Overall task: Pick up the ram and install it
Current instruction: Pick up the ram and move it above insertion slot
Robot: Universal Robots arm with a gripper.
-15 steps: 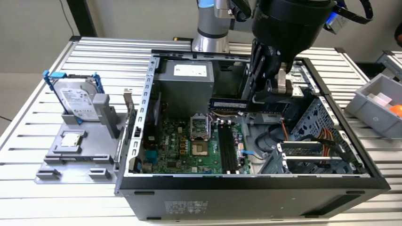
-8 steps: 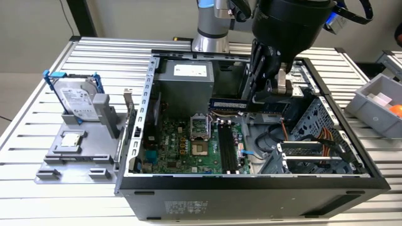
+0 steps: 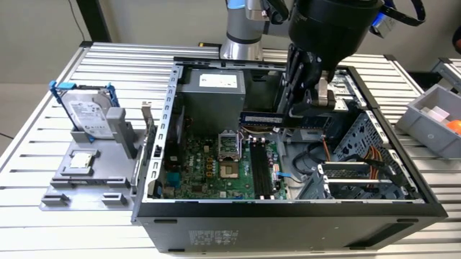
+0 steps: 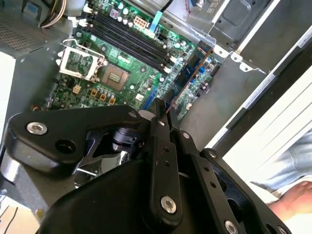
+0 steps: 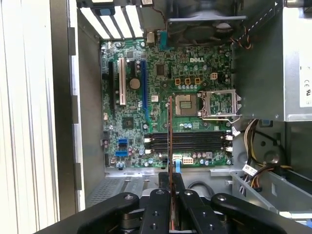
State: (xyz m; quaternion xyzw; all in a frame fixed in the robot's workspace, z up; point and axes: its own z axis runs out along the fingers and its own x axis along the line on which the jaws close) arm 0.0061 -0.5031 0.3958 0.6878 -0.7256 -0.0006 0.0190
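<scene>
My gripper hangs inside the open computer case, shut on the middle of the ram. The ram is a narrow blue stick that juts out level to both sides of the fingers in the exterior view, above the motherboard. In both wrist views it shows edge-on as a thin strip running out from between the black fingertips. The dark memory slots lie on the board below it, with the stick crossing over them at a right angle, apart from them.
The open processor socket and power supply sit beside the slots. Left of the case in the exterior view, a grey holder carries a hard drive in a blue frame and a processor chip. A grey bin stands right; a person's hand is nearby.
</scene>
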